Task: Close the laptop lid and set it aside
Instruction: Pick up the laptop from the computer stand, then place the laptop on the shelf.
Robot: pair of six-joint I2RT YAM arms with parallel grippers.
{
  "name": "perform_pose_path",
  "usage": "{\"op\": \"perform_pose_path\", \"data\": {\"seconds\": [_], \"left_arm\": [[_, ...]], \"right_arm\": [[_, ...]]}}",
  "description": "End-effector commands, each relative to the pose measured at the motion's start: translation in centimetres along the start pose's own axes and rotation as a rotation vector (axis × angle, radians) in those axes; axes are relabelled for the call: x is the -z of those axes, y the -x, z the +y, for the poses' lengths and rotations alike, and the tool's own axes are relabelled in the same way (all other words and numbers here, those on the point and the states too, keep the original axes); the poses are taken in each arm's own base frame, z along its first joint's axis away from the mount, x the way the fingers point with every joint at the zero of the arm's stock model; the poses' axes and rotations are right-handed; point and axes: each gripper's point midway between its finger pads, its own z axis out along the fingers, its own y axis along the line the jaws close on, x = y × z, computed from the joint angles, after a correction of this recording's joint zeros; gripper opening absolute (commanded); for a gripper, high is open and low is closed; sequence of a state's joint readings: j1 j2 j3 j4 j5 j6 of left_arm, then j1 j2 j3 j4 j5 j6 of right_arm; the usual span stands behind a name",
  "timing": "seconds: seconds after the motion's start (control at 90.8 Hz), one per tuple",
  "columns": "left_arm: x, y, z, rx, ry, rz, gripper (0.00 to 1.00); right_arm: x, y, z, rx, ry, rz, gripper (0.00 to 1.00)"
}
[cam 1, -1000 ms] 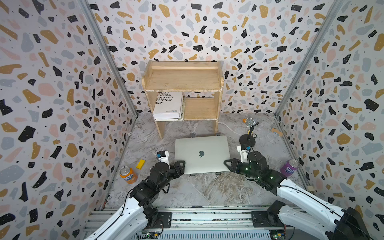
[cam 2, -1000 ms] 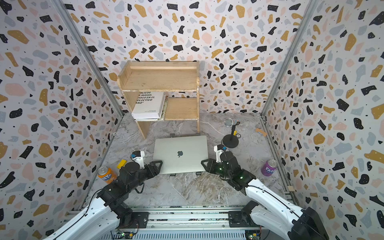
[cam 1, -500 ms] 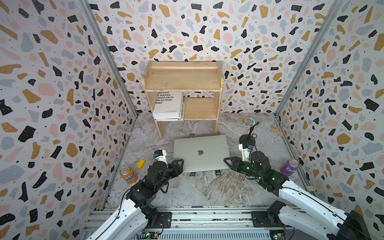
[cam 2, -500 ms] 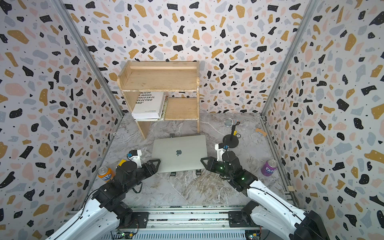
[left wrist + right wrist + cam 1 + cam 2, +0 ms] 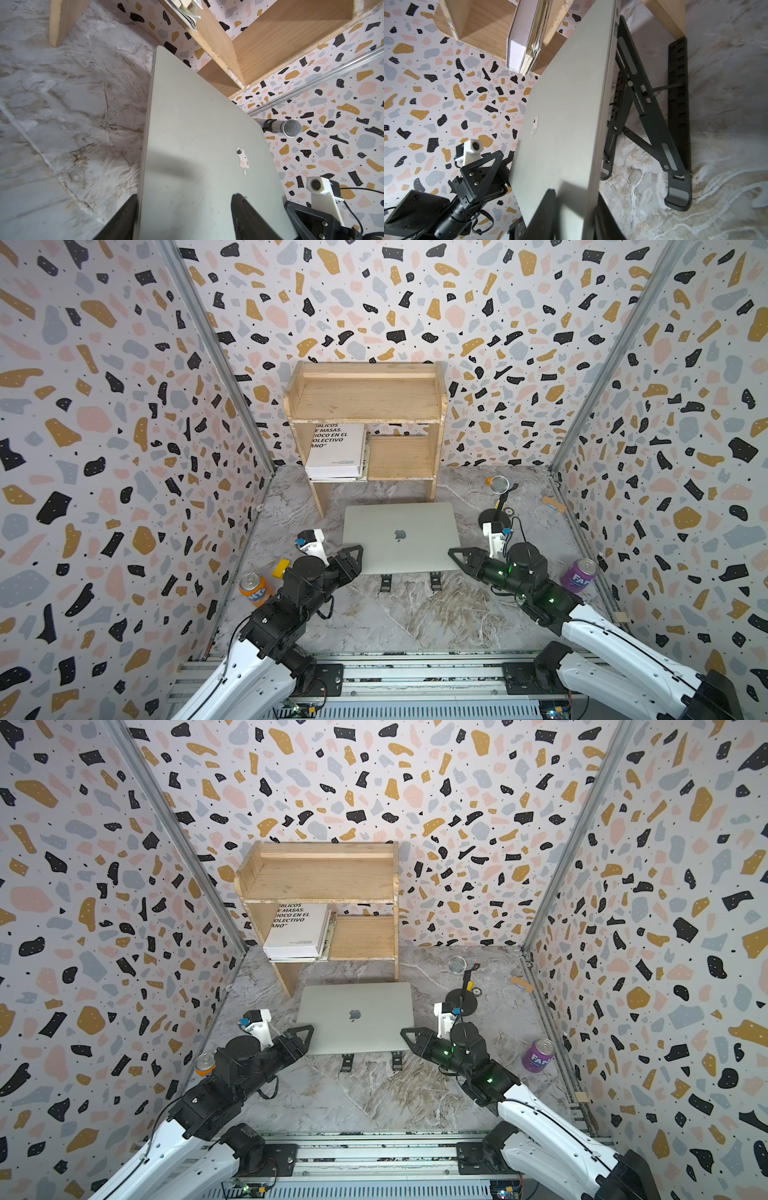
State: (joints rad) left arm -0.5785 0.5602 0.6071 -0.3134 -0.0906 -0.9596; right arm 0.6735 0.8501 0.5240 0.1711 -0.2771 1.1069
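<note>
Since a second ago the thin silver rectangular laptop point(image 5: 401, 526) has shifted back toward the pale wooden shelf unit point(image 5: 365, 402), exposing the front feet of the black folding stand point(image 5: 385, 583). In both top views its lid point(image 5: 355, 1002) is down, logo up, with my left gripper point(image 5: 356, 556) and right gripper point(image 5: 454, 554) at its near corners. Left wrist view: one finger point(image 5: 247, 216) lies over the lid, the other under the edge; jaws wide, pinch not confirmed. Right wrist view: my right gripper point(image 5: 575, 199) is clamped on the laptop's edge, one finger above, one below. The stand point(image 5: 652, 116) shows beneath; contact cannot be judged.
</note>
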Motion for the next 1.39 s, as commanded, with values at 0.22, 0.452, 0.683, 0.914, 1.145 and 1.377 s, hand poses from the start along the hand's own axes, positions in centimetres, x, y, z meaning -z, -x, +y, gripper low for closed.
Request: {"op": "perform_pose_path", "data": {"seconds": [0.22, 0.452, 0.683, 0.914, 1.145, 1.377], "left_arm": [[4.5, 3.8, -12.1, 0.103, -0.489, -0.026, 0.57], [5.3, 4.0, -13.2, 0.186, -0.55, -0.002, 0.44], [5.4, 4.1, -13.5, 0.287, -0.583, 0.023, 0.3], [5.7, 5.1, -14.4, 0.371, -0.646, 0.006, 0.25], [6.7, 7.0, -14.9, 0.356, -0.617, -0.063, 0.22], [7.9, 9.4, -15.1, 0.312, -0.56, -0.159, 0.2]], "right_arm": [[1.5, -0.8, 7.5, 0.099, 0.26, 0.091, 0.06], [2.4, -0.1, 7.5, 0.101, 0.255, 0.08, 0.02], [3.4, 0.9, 9.3, 0.111, 0.284, 0.073, 0.0], [4.2, 2.0, 11.8, 0.128, 0.317, 0.073, 0.0], [4.7, 3.9, 15.8, 0.152, 0.371, 0.067, 0.0], [4.0, 5.5, 19.3, 0.18, 0.409, 0.094, 0.0]]}}
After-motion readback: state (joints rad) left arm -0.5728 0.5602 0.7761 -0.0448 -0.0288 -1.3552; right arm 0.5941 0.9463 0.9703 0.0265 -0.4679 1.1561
